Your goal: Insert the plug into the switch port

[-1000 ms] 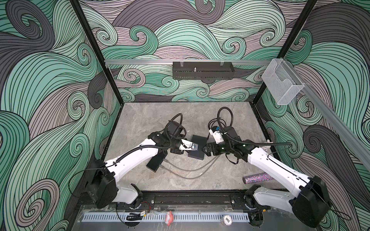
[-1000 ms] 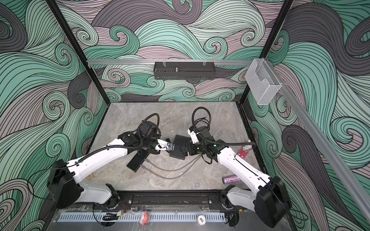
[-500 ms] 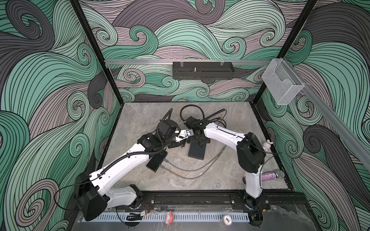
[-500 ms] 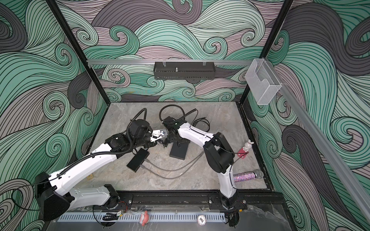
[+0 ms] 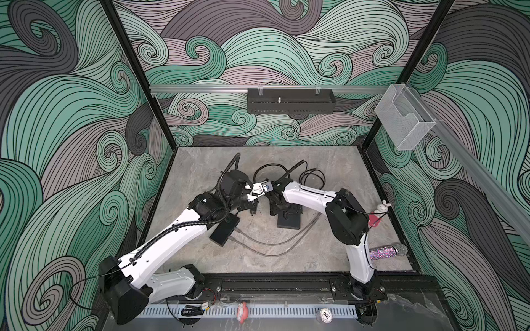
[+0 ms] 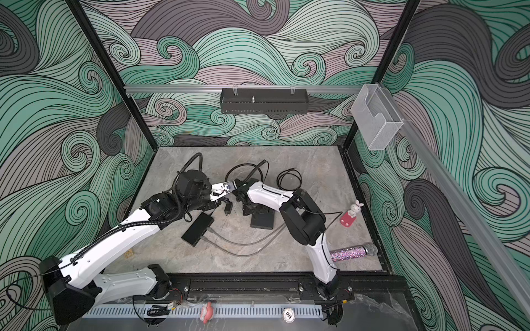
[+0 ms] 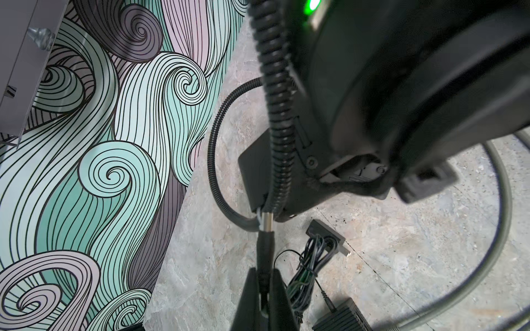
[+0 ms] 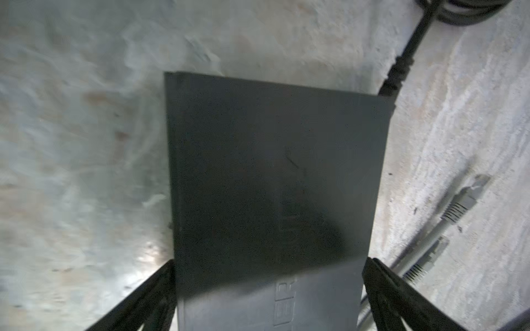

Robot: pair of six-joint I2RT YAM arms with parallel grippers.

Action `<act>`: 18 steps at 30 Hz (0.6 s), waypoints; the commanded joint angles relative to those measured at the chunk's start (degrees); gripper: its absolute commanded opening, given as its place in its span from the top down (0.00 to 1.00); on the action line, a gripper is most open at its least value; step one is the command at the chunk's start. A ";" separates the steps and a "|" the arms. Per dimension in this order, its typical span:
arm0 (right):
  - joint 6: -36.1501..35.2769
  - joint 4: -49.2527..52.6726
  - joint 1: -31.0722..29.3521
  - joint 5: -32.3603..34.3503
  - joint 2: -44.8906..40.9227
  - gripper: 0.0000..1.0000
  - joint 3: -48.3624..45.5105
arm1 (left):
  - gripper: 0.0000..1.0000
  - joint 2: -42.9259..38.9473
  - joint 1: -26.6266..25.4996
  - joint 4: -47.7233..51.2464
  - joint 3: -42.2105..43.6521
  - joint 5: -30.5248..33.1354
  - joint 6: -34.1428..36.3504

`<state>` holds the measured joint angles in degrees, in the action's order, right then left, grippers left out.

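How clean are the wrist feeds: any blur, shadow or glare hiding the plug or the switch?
Left wrist view: the plug and the left gripper on it are sharp; the black arm housing near the lens is blurred, with glare from a green LED. Right wrist view: the switch is dark and shadowed, its lettering barely legible; the floor is smeared; the grey connectors are clear.

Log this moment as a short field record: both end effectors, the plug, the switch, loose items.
left end effector: shut on the black cable plug with a silver metal tip
right end effector: open wide, fingers flanking the flat black rectangular switch box
plug tip: up in the air, well above the switch; not seated
loose items: two grey network cable ends lying on the grey stone-look table beside the switch
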<state>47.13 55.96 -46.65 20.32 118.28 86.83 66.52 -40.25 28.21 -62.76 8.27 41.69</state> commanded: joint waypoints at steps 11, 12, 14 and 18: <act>-11.67 -7.56 3.46 -5.82 -23.13 0.01 -18.45 | 1.00 5.07 0.38 1.55 -2.23 -5.91 -2.28; -12.52 -9.37 4.85 -8.31 -25.53 0.01 -19.95 | 1.00 6.22 0.28 2.32 -2.80 -6.67 -3.01; -14.17 -13.97 9.38 -15.95 -30.94 0.01 -23.72 | 1.00 9.31 -0.36 4.49 -4.78 -7.57 -5.81; -15.38 -17.17 16.75 -21.59 -35.90 0.09 -28.41 | 1.00 16.58 -2.41 16.01 -11.75 -11.25 -13.43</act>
<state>34.39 42.78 -33.08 5.82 83.50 60.60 80.05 -41.25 35.11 -69.47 1.02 35.00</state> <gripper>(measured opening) 0.924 0.051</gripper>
